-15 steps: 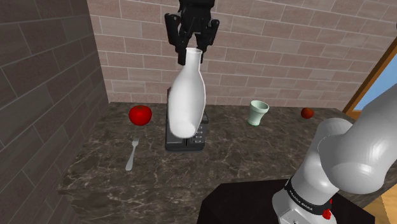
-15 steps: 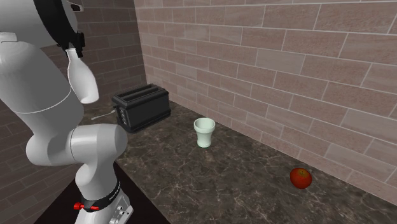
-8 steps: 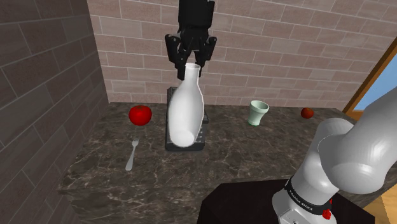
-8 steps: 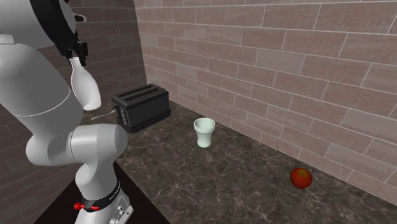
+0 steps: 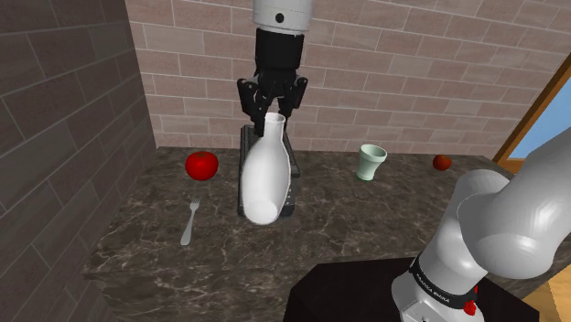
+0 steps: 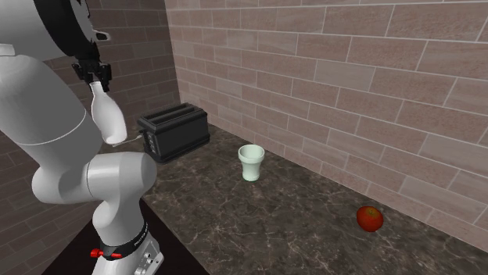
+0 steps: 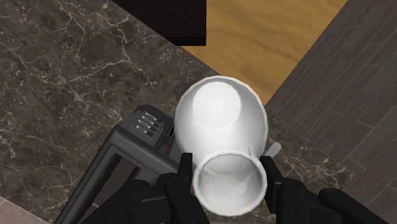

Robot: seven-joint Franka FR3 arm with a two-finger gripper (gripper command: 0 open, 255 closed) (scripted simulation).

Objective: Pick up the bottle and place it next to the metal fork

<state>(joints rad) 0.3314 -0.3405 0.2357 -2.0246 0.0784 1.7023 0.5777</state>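
Your gripper [image 5: 273, 108] is clamped on the neck of the white bottle [image 5: 265, 178]. In the wrist view its 2 black fingers [image 7: 184, 175] press against either side of the open mouth. The bottle hangs neck up from the gripper, clear of the bench [image 5: 366, 229], with its wide base tipped slightly toward the shoulder view's left.

In that view the bottle's body covers most of the black toaster [image 6: 174, 131], which stands on the dark marbled bench close to the brick wall [image 5: 412, 82]. Looking down along the gripper, you see the toaster's slots and buttons just beside and beneath the bottle's round body.

The metal fork [image 5: 190, 222] lies flat on the bench to the shoulder view's left of the bottle, tines pointing away from the bench's front edge. A red tomato [image 5: 201, 165] sits beyond the fork, nearer the wall.

On the other side of the toaster, you have 1 pale green cup [image 5: 371, 163] standing upright. Further to the shoulder view's right, a small red fruit [image 5: 443, 163] rests near the wall. The black stand [image 5: 357, 293] sits at the bench's near edge, and the white arm [image 5: 512, 229] rises from it.
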